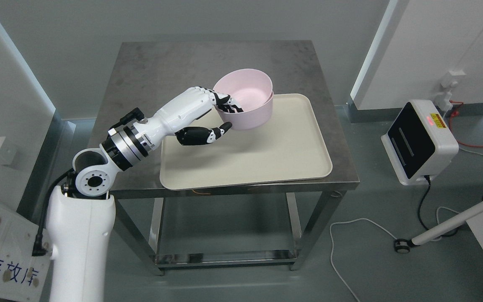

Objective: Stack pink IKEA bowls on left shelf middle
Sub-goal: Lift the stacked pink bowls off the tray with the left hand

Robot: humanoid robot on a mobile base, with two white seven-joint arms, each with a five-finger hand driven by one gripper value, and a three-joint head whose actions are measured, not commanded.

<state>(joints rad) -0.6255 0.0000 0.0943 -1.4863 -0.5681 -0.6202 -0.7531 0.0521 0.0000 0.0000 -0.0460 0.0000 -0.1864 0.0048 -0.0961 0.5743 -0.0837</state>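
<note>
Two pink bowls are nested over the back of a cream tray [266,155] on a steel table [162,63]. The upper bowl [250,86] sits slightly tilted inside the lower bowl [256,117]. My left hand [228,116] reaches in from the lower left and is shut on the bowls' near-left rim. Its fingers [229,105] hook inside the upper bowl, while the thumb [218,132] presses the outer wall of the lower one. Whether the bowls rest on the tray or are lifted off it cannot be told.
The tray covers the table's front right. On the floor to the right stand a white box with a black face [417,142], loose cables [350,235] and a white wheeled stand [438,233]. A low steel rail [224,256] runs under the table.
</note>
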